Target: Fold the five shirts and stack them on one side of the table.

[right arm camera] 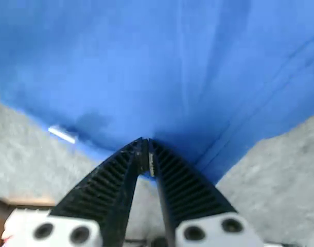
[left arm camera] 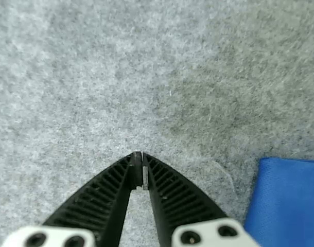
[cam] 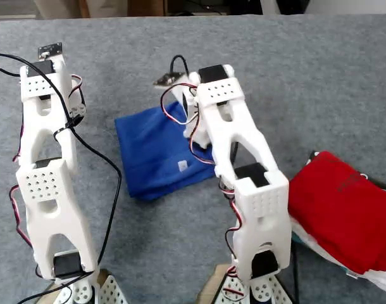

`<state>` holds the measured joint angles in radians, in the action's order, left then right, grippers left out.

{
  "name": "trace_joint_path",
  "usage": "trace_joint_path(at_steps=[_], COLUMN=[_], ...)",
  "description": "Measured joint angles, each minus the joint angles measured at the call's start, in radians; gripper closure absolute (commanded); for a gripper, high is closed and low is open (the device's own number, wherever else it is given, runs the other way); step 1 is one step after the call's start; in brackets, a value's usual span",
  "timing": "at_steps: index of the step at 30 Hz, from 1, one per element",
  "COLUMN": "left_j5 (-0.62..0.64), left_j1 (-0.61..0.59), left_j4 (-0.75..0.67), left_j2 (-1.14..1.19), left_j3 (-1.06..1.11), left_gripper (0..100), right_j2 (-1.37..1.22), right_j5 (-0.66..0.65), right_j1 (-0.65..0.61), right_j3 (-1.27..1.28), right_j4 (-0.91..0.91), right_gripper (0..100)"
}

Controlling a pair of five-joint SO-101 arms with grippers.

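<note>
Two white arms rise closest to the high camera, the left arm (cam: 50, 190) along the table's left side and the right arm (cam: 243, 152) near the middle. Beneath them spreads the grey felt table (cam: 307, 76). At its right edge, just beside the right arm's base, sits a pile of folded clothes with a red shirt (cam: 342, 212) on top and white and teal layers (cam: 376, 275) showing under it. Between the two arms lies a folded blue shirt (cam: 158, 155), flat on the felt, well apart from the pile. The right gripper (right arm camera: 145, 144) has its tips closed together at this shirt's edge; whether any cloth is caught between them cannot be told. The left gripper (left arm camera: 138, 157) is closed on nothing, over bare felt near the blue shirt's left side
</note>
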<state>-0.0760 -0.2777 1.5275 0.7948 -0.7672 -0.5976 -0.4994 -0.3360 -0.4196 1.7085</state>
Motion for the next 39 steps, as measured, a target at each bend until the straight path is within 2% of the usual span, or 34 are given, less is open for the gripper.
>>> trace_joint_path(at_steps=[8,13,17,25,34,39], left_j5=[0.000,0.000,-0.002,-0.002,-0.002,-0.002], left_j1=[0.000,0.000,0.000,0.046,0.141,0.226], left_j4=[0.000,0.000,0.000,0.032,0.063,0.002], left_j2=[0.000,0.000,0.000,0.000,-0.063,-0.158], left_j3=[0.000,0.000,0.002,0.003,0.101,0.270], left_gripper=[98,98,98,98,98,98], right_j2=[0.140,0.275,0.308,0.207,-0.313,-0.563], right_j5=[-0.048,-0.055,-0.055,-0.026,0.000,0.002], right_j1=[0.068,0.068,0.068,0.069,0.069,0.069], right_j3=[0.247,0.473,0.454,0.009,-0.660,-0.965], right_j4=[0.009,-0.132,-0.186,-0.161,-0.037,0.017], right_gripper=[99.4,99.4,99.4,99.1,99.3,99.3])
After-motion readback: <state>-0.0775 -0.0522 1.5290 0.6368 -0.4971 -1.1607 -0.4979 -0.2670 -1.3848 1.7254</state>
